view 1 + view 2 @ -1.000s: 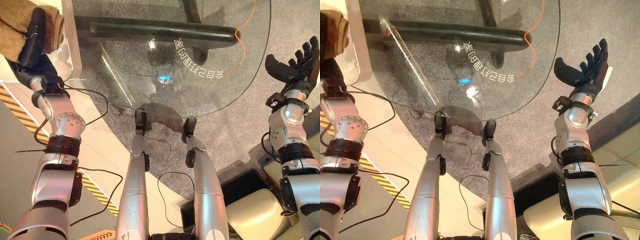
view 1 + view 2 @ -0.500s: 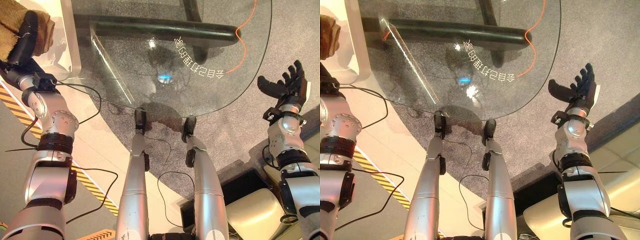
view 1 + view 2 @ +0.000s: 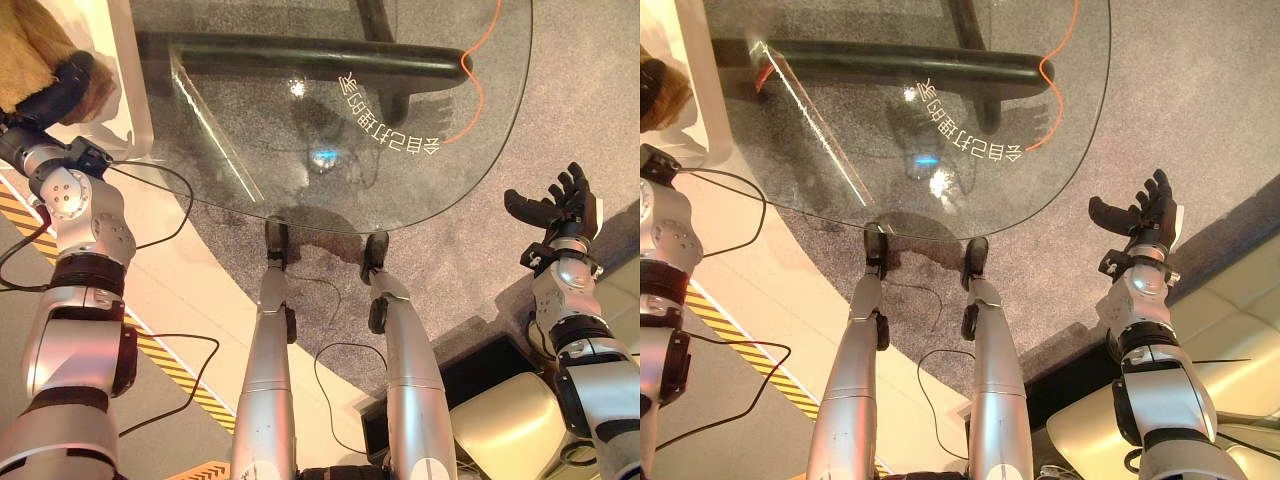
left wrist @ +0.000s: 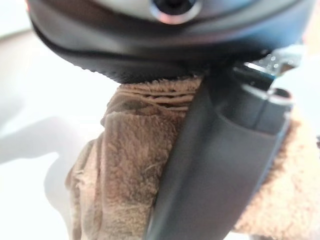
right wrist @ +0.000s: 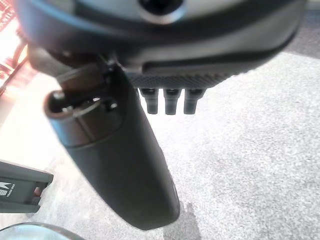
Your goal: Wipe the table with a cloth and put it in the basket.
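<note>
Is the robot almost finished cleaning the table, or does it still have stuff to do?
Probably near the end. The glass table has nothing on it, so wiping may be done, though I can't tell. The left hand grips the brown cloth off the table's left side. The right hand is open over the carpet. Dropping the cloth in the basket is left.

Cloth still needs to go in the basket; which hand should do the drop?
Left. The left hand already grips the tan cloth off the glass table's left edge. The right hand is open over carpet.
</note>
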Available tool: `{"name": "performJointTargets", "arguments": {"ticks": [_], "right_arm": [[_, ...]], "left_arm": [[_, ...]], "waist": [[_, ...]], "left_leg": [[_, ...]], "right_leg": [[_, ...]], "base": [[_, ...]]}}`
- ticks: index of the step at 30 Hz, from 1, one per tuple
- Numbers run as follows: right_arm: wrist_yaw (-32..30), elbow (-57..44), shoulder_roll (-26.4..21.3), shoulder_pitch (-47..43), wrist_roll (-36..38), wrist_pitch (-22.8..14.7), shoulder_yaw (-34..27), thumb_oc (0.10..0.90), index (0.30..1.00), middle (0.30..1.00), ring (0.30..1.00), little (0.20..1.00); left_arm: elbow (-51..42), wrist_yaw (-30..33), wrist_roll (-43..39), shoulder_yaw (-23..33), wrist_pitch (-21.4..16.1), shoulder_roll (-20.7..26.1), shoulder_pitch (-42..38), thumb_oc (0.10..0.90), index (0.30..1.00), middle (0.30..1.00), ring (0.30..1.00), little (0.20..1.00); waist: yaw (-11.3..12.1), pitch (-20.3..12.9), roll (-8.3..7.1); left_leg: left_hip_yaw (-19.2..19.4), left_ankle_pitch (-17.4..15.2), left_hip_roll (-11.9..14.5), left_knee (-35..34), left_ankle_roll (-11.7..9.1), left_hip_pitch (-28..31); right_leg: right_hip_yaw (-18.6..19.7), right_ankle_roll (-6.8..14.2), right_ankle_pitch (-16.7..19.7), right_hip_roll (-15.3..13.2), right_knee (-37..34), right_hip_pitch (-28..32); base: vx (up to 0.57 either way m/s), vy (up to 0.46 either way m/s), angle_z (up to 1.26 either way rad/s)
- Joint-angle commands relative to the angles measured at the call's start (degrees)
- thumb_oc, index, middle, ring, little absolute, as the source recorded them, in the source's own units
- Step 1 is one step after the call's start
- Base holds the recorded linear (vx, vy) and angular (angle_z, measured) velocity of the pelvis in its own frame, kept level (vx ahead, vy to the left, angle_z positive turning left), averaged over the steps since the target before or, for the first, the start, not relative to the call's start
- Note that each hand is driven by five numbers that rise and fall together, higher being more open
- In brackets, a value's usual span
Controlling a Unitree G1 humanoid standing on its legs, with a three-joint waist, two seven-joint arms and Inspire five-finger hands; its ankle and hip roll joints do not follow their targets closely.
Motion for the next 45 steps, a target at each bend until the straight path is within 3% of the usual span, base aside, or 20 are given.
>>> {"name": "performJointTargets", "arguments": {"ticks": [1,9,20,26,27,28,45], "right_arm": [[-0.5,1.0,-2.6,3.0,1.5,-2.7,0.2,0.8,0.9,0.9,0.9,0.9],[-0.9,0.6,-2.9,2.4,1.1,-2.6,0.8,0.8,0.9,0.9,0.9,0.9],[-1.0,0.7,-2.7,2.2,1.2,-2.5,1.1,0.8,0.9,0.9,0.9,0.9],[-1.2,0.6,-2.7,1.4,0.6,-2.1,1.3,0.8,0.9,0.9,0.9,0.9],[-1.1,0.6,-2.7,1.3,0.6,-2.2,1.3,0.8,0.9,0.9,0.9,0.9],[-1.1,0.7,-2.7,1.3,0.6,-2.2,1.4,0.8,0.9,0.9,0.9,0.9],[-1.8,0.3,-2.4,1.2,0.2,-1.9,1.5,0.8,0.9,0.9,0.9,0.9]], "left_arm": [[1.7,3.3,4.7,1.9,-2.1,8.2,-4.9,0.1,0.3,0.3,0.3,0.2],[5.7,4.9,7.0,0.7,4.9,9.1,-6.4,0.1,0.3,0.3,0.3,0.2],[8.3,6.6,7.3,-0.1,8.3,9.4,-7.6,0.1,0.3,0.3,0.3,0.2],[10.7,1.9,5.3,-0.7,14.6,9.4,-8.2,0.114,0.312,0.312,0.312,0.214],[10.9,1.5,4.9,-0.8,15.0,9.4,-8.2,0.262,0.439,0.439,0.439,0.362],[11.3,1.4,4.6,-1.0,15.4,9.4,-8.3,0.8,0.9,0.9,0.9,0.9],[10.8,0.1,3.5,-1.9,15.8,8.9,-8.6,0.8,0.9,0.9,0.9,0.9]], "waist": [[0.0,-1.5,1.24],[-0.4,-1.5,1.15],[-0.6,-1.5,1.09],[-0.8,-1.5,1.19],[-0.9,-1.5,1.2],[-0.9,-1.5,1.22],[-1.1,-1.5,1.25]], "left_leg": [[-0.3,-8.8,-1.8,9.0,1.5,-0.5],[-0.2,-9.1,-1.7,8.9,1.4,-0.2],[-0.3,-8.8,-1.7,8.6,1.3,-0.3],[-0.3,-8.6,-1.7,8.5,1.2,-0.4],[-0.2,-8.1,-1.7,8.3,1.2,-0.7],[-0.2,-8.6,-1.6,8.4,1.2,-0.3],[0.0,-8.3,-1.5,8.2,1.2,-0.3]], "right_leg": [[0.2,1.3,3.2,2.8,-8.6,4.8],[0.2,1.5,3.2,2.9,-8.8,4.9],[0.3,1.6,3.6,2.9,-9.1,4.7],[0.4,1.6,3.8,2.9,-9.3,4.5],[0.4,1.5,4.3,2.8,-9.5,4.2],[0.4,1.6,3.8,2.9,-9.4,4.6],[0.6,1.7,4.4,2.9,-9.9,4.7]], "base": [[0.0,0.0,0.0],[0.0,0.0,0.0],[0.0,0.0,0.0],[0.0,0.0,0.0],[0.0,0.0,0.0],[0.0,0.0,0.0],[0.0,0.0,0.0]]}}
